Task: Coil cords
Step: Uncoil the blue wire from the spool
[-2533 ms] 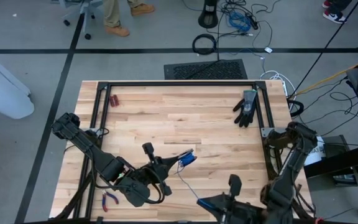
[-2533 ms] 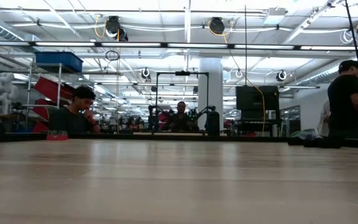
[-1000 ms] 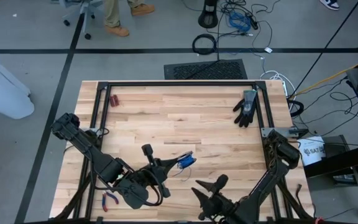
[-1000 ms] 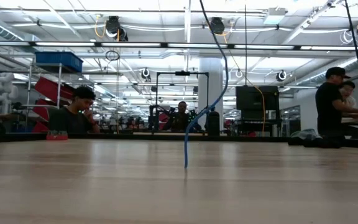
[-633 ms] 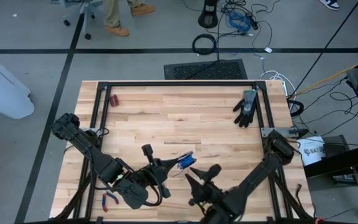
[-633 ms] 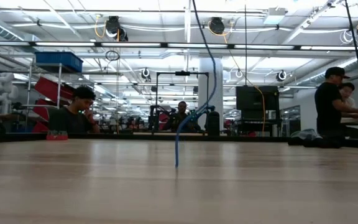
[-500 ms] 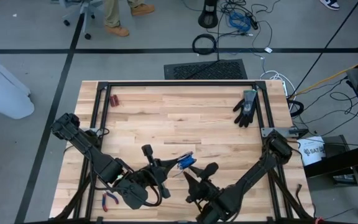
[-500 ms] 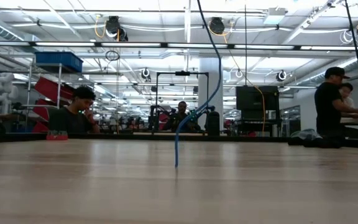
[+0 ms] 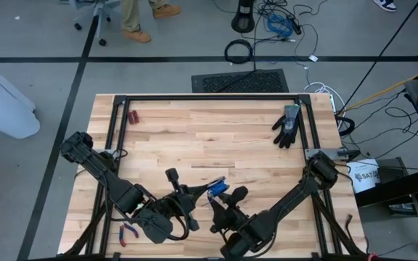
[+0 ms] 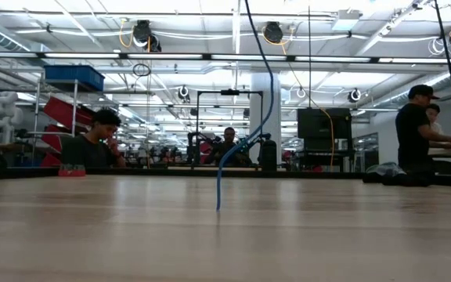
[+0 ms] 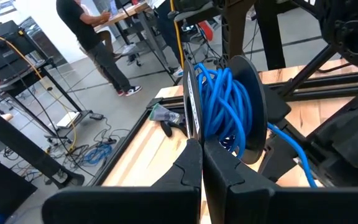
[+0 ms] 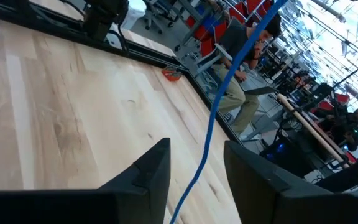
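Near the middle of the bench's front edge, the left gripper (image 9: 182, 194) holds the cords (image 9: 217, 187), its fingers (image 11: 185, 168) clenched on a dark disc around which the blue cable is wound in a thick bundle (the left wrist view shows the coils packed between two dark round plates). From that bundle a single blue strand (image 10: 237, 153) hangs down, and in the low view its end meets the wooden bench (image 9: 209, 138) at one spot while the rest rises out of the top of the picture. The right gripper (image 9: 226, 199) sits just beside the bundle, on its right, with its fingers (image 12: 151, 171) spread apart and the loose strand (image 12: 219, 106) passing between them without touching either. A black glove (image 9: 287, 125) lies near the far right corner of the bench, a small red item (image 9: 131, 116) near the far left corner, and red-handled pliers (image 9: 127, 232) near the front left corner. People (image 10: 92, 145) sit at desks in the room beyond.
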Controlling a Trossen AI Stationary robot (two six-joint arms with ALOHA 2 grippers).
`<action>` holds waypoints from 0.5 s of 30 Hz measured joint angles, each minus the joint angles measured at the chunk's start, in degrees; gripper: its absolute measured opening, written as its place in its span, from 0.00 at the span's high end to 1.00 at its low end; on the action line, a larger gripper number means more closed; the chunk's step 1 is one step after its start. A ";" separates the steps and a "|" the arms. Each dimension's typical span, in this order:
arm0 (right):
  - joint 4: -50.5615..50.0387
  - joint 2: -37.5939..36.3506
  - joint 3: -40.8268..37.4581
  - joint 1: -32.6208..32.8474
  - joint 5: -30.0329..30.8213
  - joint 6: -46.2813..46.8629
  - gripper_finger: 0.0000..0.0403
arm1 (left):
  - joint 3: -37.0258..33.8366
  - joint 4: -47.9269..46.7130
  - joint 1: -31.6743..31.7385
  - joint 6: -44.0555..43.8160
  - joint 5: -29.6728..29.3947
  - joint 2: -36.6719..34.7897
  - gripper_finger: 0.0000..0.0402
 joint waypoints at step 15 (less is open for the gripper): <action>7.45 0.00 -0.01 1.43 0.45 -9.47 1.00 | 0.00 0.00 -0.02 0.06 -0.02 0.00 0.99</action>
